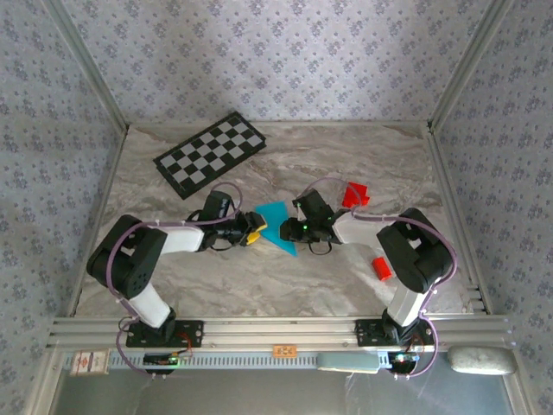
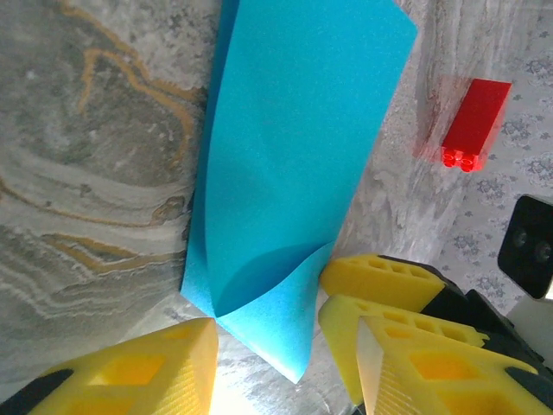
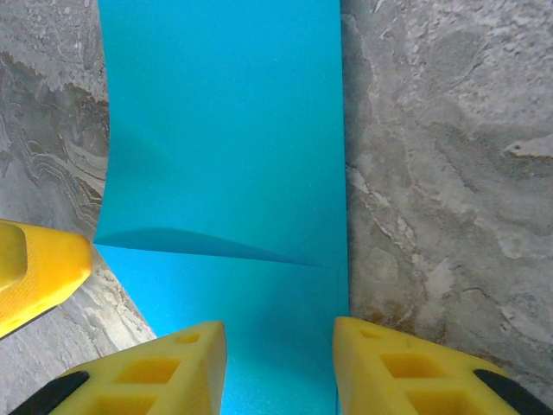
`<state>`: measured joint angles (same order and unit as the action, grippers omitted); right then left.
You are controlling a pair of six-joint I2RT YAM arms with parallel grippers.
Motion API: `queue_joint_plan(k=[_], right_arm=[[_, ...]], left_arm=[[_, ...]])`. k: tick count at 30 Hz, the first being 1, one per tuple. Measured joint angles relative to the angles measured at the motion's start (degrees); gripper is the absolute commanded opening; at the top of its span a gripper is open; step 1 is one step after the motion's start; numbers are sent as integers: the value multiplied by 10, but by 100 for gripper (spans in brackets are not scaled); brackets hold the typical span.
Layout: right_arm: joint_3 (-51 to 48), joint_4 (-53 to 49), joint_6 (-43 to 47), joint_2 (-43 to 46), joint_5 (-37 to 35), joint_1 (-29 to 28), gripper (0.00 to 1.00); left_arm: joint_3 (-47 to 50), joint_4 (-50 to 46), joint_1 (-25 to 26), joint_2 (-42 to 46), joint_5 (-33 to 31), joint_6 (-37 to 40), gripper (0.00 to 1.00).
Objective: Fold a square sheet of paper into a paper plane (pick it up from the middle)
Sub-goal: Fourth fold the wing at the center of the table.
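Arms bend inward, jaws flanking cyan paper.

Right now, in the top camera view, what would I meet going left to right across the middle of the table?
left gripper → square sheet of paper → right gripper → far red block → near red block

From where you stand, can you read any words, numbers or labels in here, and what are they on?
No text here can be read.
Orange tag on the front rail: too small to read.
Pale sticker at the rail's left end: blurred, unreadable.
Cyan paper, checkered board, red blocks: no writing visible.
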<state>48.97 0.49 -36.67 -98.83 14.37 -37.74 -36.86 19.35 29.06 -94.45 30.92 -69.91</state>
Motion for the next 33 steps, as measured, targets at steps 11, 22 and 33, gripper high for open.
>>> queue_joint_plan(k=[11,22,33], right_arm=[[-3,8,0,-1,4,4,39],[-4,9,0,-3,5,7,33],[-4,11,0,-6,5,7,31]], left_arm=[[-13,2,0,-31,14,-2,46],[-15,-31,2,-12,-12,9,44],[-15,-42,2,-5,-19,13,41]])
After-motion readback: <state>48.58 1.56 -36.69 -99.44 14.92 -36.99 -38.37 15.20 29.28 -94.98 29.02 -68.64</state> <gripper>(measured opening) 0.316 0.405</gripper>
